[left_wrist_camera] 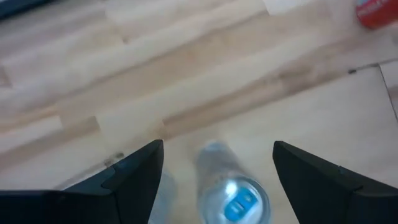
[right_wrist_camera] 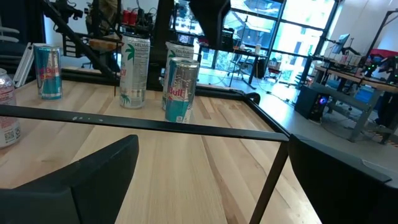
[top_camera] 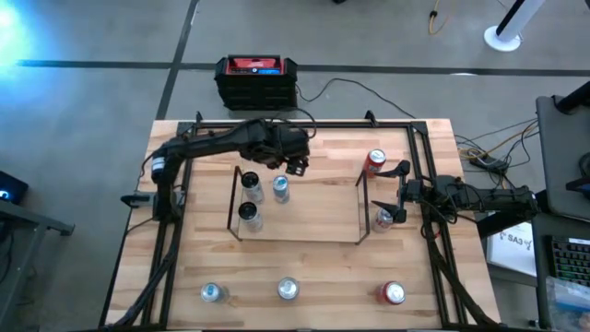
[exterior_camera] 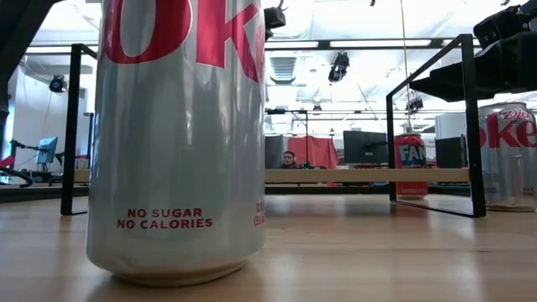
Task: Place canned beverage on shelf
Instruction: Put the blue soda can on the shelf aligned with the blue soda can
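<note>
You have three cans on the shelf [top_camera: 304,198], the newest [top_camera: 281,189] under your left gripper [top_camera: 297,167], whose fingers stand apart above it, not gripping; five wait off the shelf, your right gripper [top_camera: 398,192] wide open beside it.

Robotics laboratory or workshop — a light butcher-block wooden table [top_camera: 304,267] inside a black tubular frame [top_camera: 426,166] on bare grey concrete floor [top_camera: 83,101]. Beyond it: dark computer monitors [exterior_camera: 366,148], cluttered workbenches [right_wrist_camera: 348,81], large windows [right_wrist_camera: 292,37] — and a seated person [exterior_camera: 289,158].
</note>
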Available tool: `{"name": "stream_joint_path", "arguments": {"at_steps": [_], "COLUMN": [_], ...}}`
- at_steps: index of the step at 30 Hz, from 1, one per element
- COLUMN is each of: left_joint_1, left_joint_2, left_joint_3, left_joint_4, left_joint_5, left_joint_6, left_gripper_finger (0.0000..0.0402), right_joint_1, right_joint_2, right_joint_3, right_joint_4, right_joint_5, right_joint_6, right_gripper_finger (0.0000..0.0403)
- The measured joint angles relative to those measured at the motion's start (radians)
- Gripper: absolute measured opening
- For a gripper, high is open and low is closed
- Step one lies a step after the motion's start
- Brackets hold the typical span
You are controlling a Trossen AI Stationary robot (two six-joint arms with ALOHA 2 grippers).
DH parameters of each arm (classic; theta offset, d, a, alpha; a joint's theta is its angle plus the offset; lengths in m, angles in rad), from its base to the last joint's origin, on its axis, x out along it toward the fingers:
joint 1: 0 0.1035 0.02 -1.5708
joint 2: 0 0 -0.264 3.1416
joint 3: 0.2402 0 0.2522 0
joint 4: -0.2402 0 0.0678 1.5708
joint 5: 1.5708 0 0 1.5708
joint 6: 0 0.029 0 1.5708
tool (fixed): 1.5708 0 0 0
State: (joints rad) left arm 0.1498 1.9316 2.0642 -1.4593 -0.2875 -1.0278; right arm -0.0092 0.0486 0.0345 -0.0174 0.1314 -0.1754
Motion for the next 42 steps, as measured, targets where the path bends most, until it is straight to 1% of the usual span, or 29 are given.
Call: {"name": "stream_joint_path", "arguments": {"at_steps": [3, 8, 11, 13, 17, 21, 25, 30, 33, 38, 42], "left_joint_1": [0.03, 0.097, 0.13, 0.146, 0.18, 0.212, 0.216, 0.166, 0.108, -0.047, -0.207], "left_joint_2": [0.0, 0.0, -0.025, -0.054, -0.15, -0.287, -0.448, -0.639, -0.714, -0.78, -0.786], "left_joint_3": [0.02, 0.01, -0.034, -0.063, -0.161, -0.311, -0.485, -0.676, -0.755, -0.833, -0.842], "left_joint_4": [-0.031, -0.117, -0.113, -0.109, -0.111, -0.112, -0.108, -0.075, -0.061, -0.068, -0.085], "left_joint_5": [-0.019, -0.015, 0.022, 0.028, 0.015, 0.011, 0.024, 0.145, 0.209, 0.244, 0.254], "left_joint_6": [0.015, -0.003, 0.011, 0.016, 0.0, -0.036, -0.102, -0.197, -0.268, -0.444, -0.623], "left_gripper_finger": [0.0286, 0.0286, 0.0281, 0.0276, 0.0266, 0.0259, 0.0258, 0.0258, 0.0258, 0.0256, 0.0251], "right_joint_1": [0.0, 0.0, 0.0, 0.0, 0.0, 0.0, 0.0, 0.0, 0.0, 0.0, 0.0], "right_joint_2": [0.0, 0.0, 0.0, 0.0, 0.0, 0.0, 0.0, -0.001, -0.001, -0.001, -0.001], "right_joint_3": [0.0, 0.0, 0.0, 0.0, 0.0, 0.0, 0.0, 0.0, 0.0, 0.0, 0.0], "right_joint_4": [0.0, 0.0, 0.0, 0.0, 0.0, 0.0, 0.0, 0.0, 0.0, 0.0, 0.0], "right_joint_5": [0.0, 0.0, 0.0, 0.0, 0.0, 0.0, 0.0, 0.0, 0.0, 0.0, 0.0], "right_joint_6": [0.0, 0.0, 0.0, 0.0, 0.0, 0.0, 0.0, 0.0, 0.0, 0.0, 0.0], "right_gripper_finger": [0.0398, 0.0398, 0.0398, 0.0398, 0.0398, 0.0398, 0.0398, 0.0398, 0.0398, 0.0398, 0.0398]}}
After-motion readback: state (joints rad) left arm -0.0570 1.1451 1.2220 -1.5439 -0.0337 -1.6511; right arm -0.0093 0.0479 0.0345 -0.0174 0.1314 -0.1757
